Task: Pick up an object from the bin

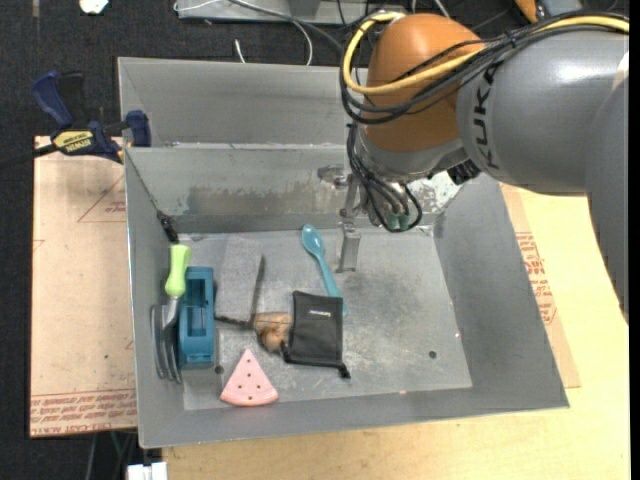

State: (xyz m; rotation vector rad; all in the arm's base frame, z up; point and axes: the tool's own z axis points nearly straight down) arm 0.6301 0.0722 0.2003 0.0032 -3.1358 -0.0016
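Hovering just to the right of the light-blue plastic spoon [322,265], the pincer [347,253] hangs near the back middle of the grey metal bin [400,318]; whether it is open or closed I cannot tell.

To pick well, I think it should first move a little left until it is above the middle of the thin handle, turn across the handle, and go down fully to the floor, because the spoon lies flat; the lower end touches the black fabric pouch [315,333], so it is better to stay away from there. I count one spoon, one pouch, one pink flat triangle [248,380], one blue boxy plastic tool [198,320], one yellow-green handle [178,268], one thin dark stick [257,286] and one small brown lump [270,328].
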